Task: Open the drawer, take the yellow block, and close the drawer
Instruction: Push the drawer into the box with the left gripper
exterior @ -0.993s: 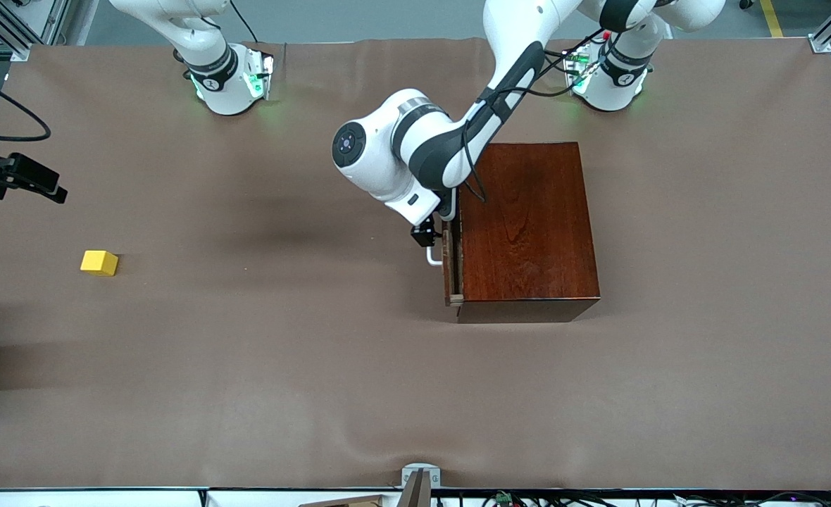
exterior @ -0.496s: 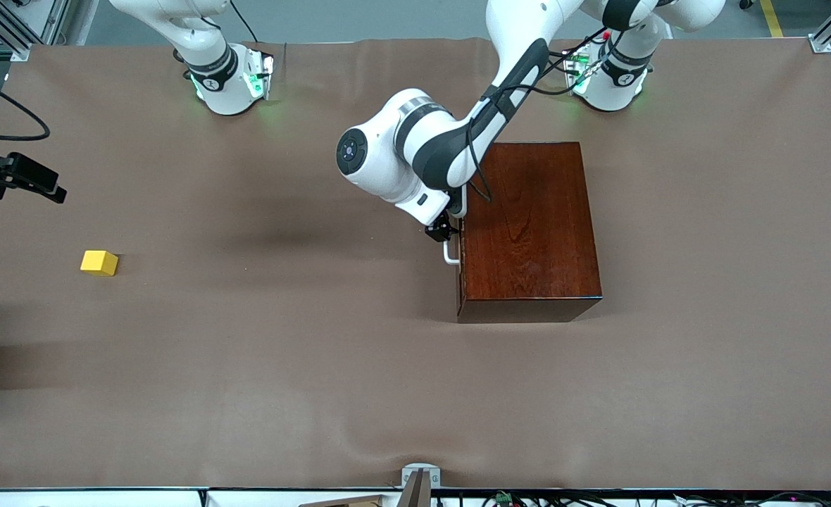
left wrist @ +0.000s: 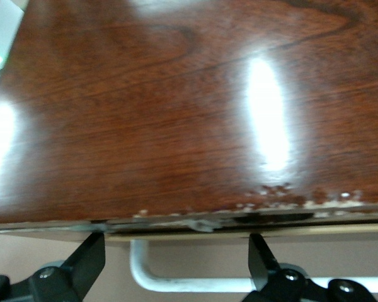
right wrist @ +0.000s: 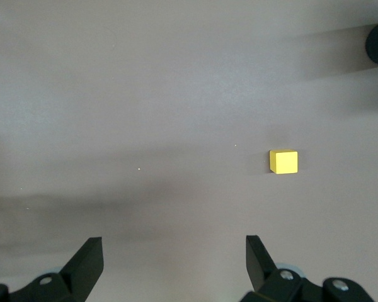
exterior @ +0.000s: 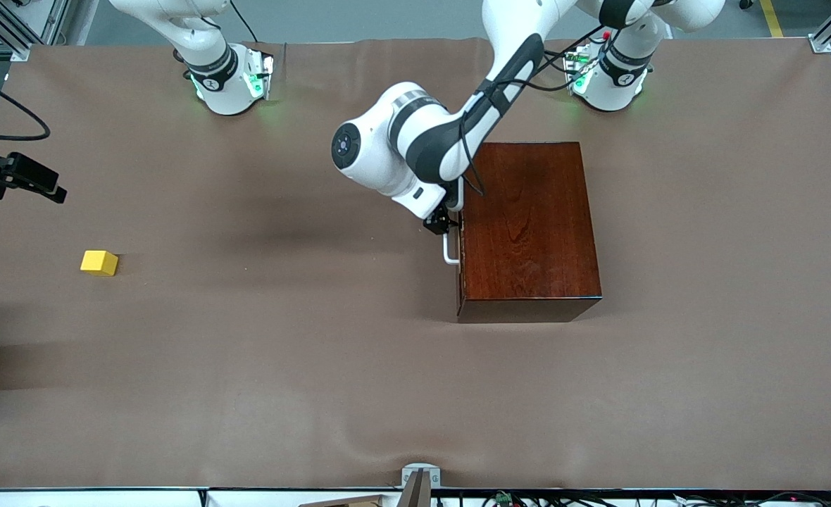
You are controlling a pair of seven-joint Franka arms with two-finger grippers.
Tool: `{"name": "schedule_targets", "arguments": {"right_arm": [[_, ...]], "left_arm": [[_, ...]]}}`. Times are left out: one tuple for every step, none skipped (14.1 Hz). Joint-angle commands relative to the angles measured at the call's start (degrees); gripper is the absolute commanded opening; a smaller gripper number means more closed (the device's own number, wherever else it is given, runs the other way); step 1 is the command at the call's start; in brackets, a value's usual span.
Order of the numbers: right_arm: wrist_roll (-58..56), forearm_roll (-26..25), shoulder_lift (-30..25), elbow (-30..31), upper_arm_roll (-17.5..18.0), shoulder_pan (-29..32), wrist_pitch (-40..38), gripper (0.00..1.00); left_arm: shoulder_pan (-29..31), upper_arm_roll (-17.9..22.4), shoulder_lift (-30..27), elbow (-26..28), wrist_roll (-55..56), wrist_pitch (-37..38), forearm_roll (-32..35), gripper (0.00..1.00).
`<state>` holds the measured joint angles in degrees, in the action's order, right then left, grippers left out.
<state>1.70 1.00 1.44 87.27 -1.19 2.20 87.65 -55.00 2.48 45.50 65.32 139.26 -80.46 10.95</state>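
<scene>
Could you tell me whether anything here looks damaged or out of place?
Only one thing: the box has chipped, worn finish along its top front edge, just above the drawer's handle, where pale specks break the glossy surface. The yellow block sits squarely on the table, and the drawer is shut flush.

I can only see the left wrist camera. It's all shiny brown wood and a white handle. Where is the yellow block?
Observer: The yellow block lies on the table, toward the right arm's end, well apart from the wooden box.
Child: Is the other robot hand holding it?
Observer: No. The right gripper hangs open over the table, and the block lies apart from its fingers.
Child: Is the drawer shut?
Observer: From the front view it looks shut. The drawer sits flush with the box, with the left gripper open at its white handle.
</scene>
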Motion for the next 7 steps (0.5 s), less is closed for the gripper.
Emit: {"name": "schedule_targets", "arguments": {"right_arm": [[-0.3, 0.06, -0.21, -0.61, -0.39, -0.62, -0.72, 1.0], [-0.21, 0.14, -0.21, -0.61, -0.39, -0.53, -0.64, 1.0], [-0.21, 0.06, -0.21, -0.61, -0.3, -0.7, -0.63, 1.0], [-0.21, 0.06, -0.21, -0.61, -0.3, -0.79, -0.63, 1.0], [-0.21, 0.14, -0.12, -0.52, -0.3, -0.62, -0.55, 1.0], [-0.21, 0.06, -0.12, -0.61, -0.3, -0.7, -0.55, 1.0], [-0.21, 0.06, -0.12, -0.61, -0.3, -0.7, -0.46, 1.0]], "left_arm": [[-1.69, 0.86, -3.48, 1.3, 0.05, 5.22, 0.91, 1.0], [-2.04, 0.86, -4.45, 1.21, 0.05, 5.22, 0.91, 1.0], [-2.22, 0.86, -5.33, 1.3, -0.3, 5.22, 0.91, 1.0], [-2.22, 0.86, -6.21, 1.3, -0.57, 5.22, 0.91, 1.0], [-2.13, 0.95, -7.0, 1.39, -1.0, 5.22, 0.91, 1.0], [-1.78, 1.04, -8.14, 1.47, -1.96, 5.22, 0.91, 1.0], [-1.61, 1.56, -9.63, 1.56, -3.02, 5.22, 0.91, 1.0]]}}
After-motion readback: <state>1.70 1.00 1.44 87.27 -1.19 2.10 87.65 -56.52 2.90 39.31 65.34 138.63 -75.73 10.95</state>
